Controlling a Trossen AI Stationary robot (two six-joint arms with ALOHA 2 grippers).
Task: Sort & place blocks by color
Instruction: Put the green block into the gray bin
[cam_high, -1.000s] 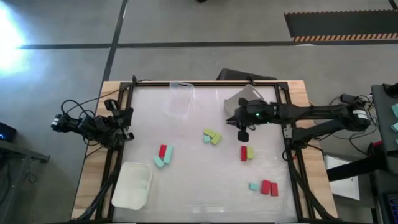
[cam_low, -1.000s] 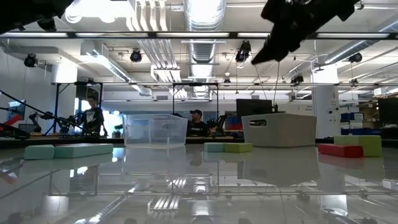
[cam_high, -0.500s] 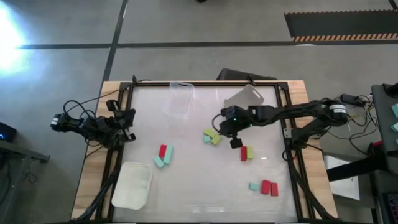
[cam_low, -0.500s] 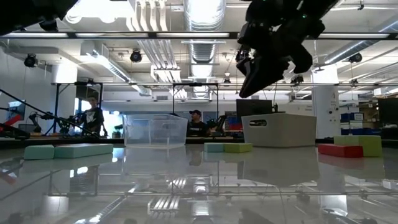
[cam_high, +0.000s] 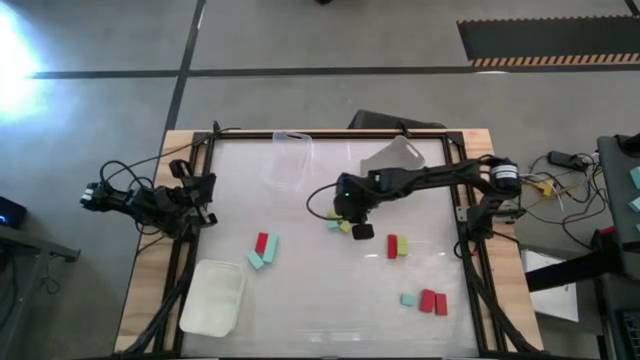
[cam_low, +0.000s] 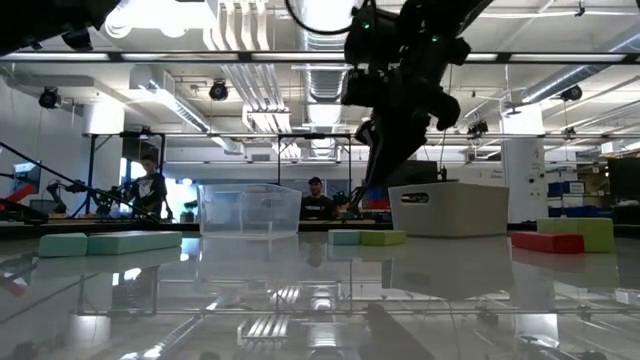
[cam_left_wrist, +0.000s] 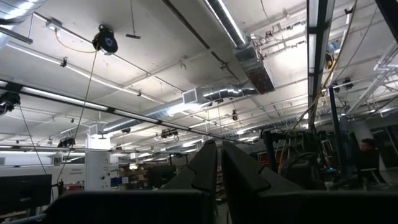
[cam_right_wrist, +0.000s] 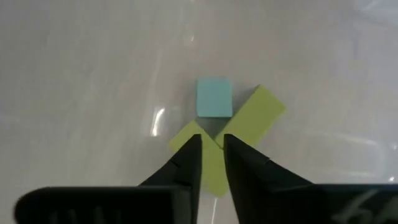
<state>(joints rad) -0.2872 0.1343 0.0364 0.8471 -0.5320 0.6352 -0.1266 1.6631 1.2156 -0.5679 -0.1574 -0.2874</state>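
Note:
Small blocks lie flat on the white table. My right gripper (cam_high: 350, 216) hangs over the middle cluster: two yellow-green blocks (cam_right_wrist: 249, 118) and a teal one (cam_right_wrist: 214, 97). Its fingers (cam_right_wrist: 189, 155) point steeply down, stand a little apart with nothing between them, and stay clear of the table (cam_low: 366, 192). A red block (cam_high: 262, 242) with two teal ones lies left of centre. A red and yellow-green pair (cam_high: 397, 246) lies to the right. A teal block and two red ones (cam_high: 434, 302) sit near right. My left gripper (cam_left_wrist: 219, 152) waits shut at the table's left edge (cam_high: 195, 195), pointing upward.
A clear tray (cam_high: 288, 160) stands at the far middle. A white tray (cam_high: 395, 158) stands far right, partly under my right arm. Another white tray (cam_high: 213, 297) sits at the near left corner. People show in the room behind the table (cam_low: 315, 195).
My right gripper has moved toward the table's left edge and downward, from beside the far right tray to above the middle cluster of blocks. It has tipped to point more steeply down. No block has moved.

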